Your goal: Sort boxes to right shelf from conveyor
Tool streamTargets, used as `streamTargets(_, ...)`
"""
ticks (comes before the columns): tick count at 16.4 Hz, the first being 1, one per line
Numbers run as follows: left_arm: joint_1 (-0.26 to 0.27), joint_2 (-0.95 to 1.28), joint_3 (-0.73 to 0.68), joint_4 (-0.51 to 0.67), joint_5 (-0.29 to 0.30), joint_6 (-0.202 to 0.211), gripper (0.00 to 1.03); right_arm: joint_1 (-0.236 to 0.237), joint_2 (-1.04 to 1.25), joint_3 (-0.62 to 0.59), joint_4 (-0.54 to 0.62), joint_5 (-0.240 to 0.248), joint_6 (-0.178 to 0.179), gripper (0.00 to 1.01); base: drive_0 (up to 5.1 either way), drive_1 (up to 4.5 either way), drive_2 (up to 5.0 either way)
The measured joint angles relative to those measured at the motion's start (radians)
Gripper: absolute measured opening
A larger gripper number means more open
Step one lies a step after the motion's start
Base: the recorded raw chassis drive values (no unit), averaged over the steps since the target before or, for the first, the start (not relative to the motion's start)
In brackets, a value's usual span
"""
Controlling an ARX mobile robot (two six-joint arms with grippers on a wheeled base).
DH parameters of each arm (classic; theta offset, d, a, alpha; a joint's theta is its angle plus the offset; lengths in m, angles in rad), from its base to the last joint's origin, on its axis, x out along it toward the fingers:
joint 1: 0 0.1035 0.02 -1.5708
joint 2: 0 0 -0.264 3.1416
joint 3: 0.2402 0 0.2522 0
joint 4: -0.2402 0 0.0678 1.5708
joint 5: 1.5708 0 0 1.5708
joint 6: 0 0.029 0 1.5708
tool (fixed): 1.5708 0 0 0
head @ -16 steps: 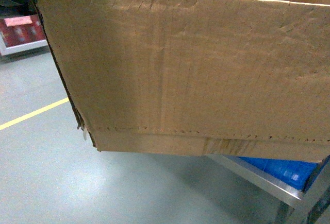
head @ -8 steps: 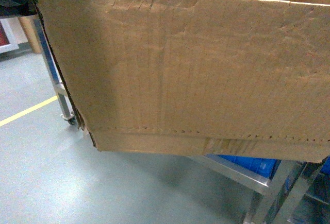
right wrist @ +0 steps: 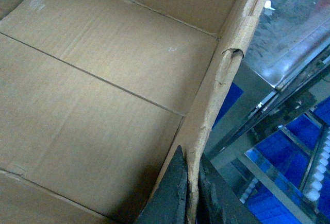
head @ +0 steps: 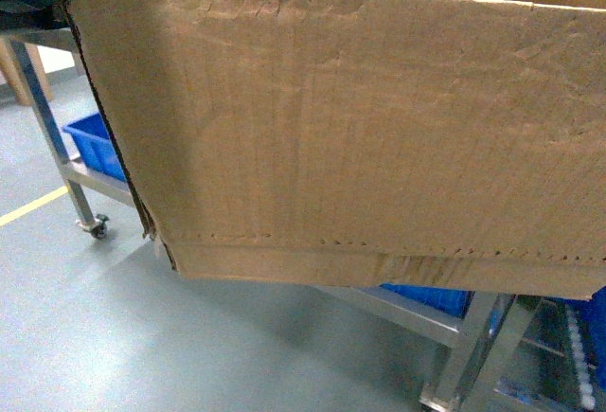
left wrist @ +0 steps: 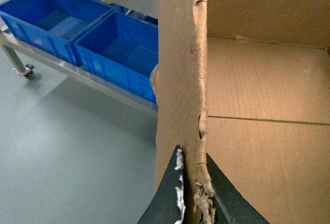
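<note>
A large brown cardboard box (head: pixel 360 128) with ragged top edges fills most of the head view, held up off the floor. My left gripper (left wrist: pixel 192 183) is shut on the box's left wall (left wrist: pixel 180 80), one dark finger on each face. My right gripper (right wrist: pixel 192 193) is shut on the opposite torn wall (right wrist: pixel 221 85). The box's empty inside (right wrist: pixel 93 95) shows in both wrist views. Behind and below the box stands the steel shelf (head: pixel 445 322) on caster wheels (head: pixel 95 229). The conveyor is partly in view.
Blue plastic bins (left wrist: pixel 56 20) sit on the shelf's low tier, another (head: pixel 95 147) at its left end. White roller tracks (right wrist: pixel 322 167) and steel rails (right wrist: pixel 278 105) lie to the right of the box. A yellow line (head: pixel 28 206) crosses the grey floor.
The view has swung round with the box held still in it: the yellow line slid left, and the shelf's left leg, caster and blue bin came into sight.
</note>
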Motion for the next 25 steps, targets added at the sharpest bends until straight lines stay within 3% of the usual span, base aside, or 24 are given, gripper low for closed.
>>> streamTargets(10,0.0,0.0,0.0,0.0,-0.001,0.0,0.02,0.0,0.0,0.0,0.0,0.0,0.0,0.02,1.8,-6.67,-0.7)
streamTargets(25,0.002,0.0,0.0,-0.001,0.002,0.0,0.02,0.0,-0.001,0.0,0.0,-0.001,0.0,0.02,-1.5,-1.51,-1.5)
